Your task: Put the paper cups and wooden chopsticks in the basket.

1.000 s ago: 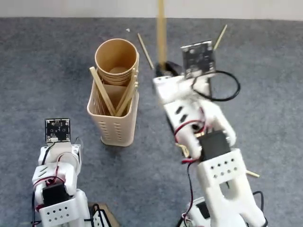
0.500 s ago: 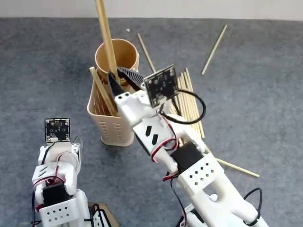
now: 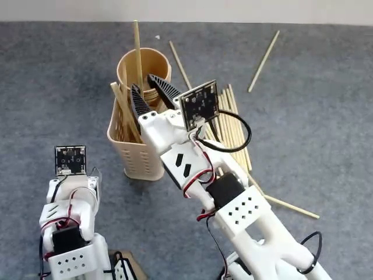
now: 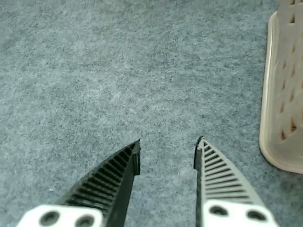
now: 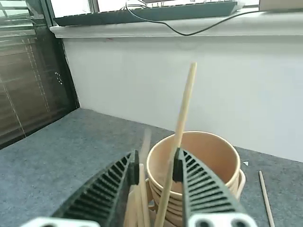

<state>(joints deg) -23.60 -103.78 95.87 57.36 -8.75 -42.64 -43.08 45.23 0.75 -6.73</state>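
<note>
Where the high view looks down, the right gripper (image 3: 143,83) hangs spread over the basket (image 3: 140,157). One chopstick (image 3: 137,52) stands in front of the stacked cups (image 3: 154,61) inside the basket. Loose chopsticks (image 3: 233,125) lie on the carpet (image 3: 58,70) beside it. Left wrist view: left gripper (image 4: 168,151) spread above carpet, basket (image 4: 281,94) near. Right wrist view: right gripper (image 5: 156,165) parted, chopstick (image 5: 183,113) between its fingers, leaning in front of the cups (image 5: 213,156).

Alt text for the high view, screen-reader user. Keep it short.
The right gripper hangs with jaws open over a beige basket holding stacked paper cups, a wooden chopstick standing nearly upright between the jaws. More chopsticks lie loose on the grey carpet nearby.
</note>
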